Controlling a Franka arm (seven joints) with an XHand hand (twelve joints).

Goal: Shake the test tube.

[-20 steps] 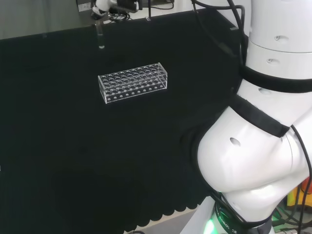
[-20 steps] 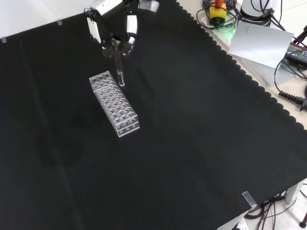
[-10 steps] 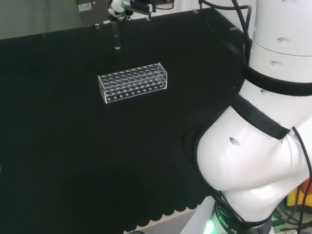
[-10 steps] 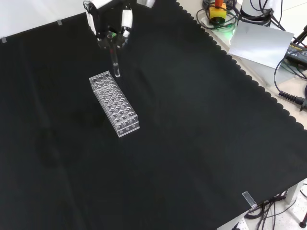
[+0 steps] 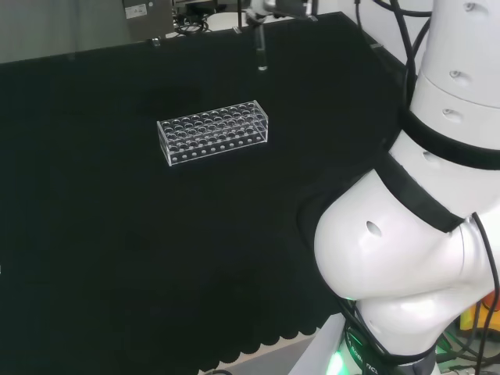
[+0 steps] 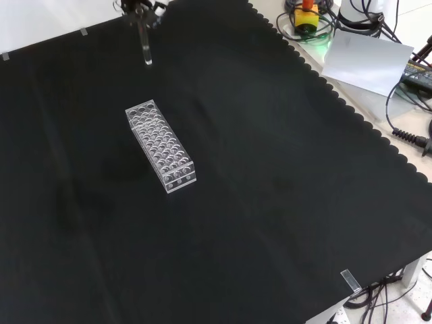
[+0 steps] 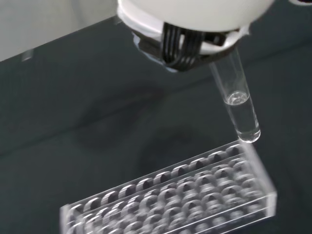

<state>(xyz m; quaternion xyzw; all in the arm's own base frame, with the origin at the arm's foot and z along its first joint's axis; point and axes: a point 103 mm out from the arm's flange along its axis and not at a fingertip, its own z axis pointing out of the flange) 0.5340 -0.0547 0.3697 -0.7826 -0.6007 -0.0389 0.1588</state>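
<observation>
One test tube (image 5: 260, 53), one rack (image 5: 213, 131), one hand (image 6: 140, 6). Tube hangs near upright at top centre of the head view, up and right of the rack, clear of it. Front view: tube at top left, above the rack's far end. Wrist view: small amount of clear liquid at the tube's bottom; its rounded tip sits off the rack's corner, not touching. Hand clamped on the tube's upper end. Rack sits on the black surface (image 6: 270, 169), holes look empty.
</observation>
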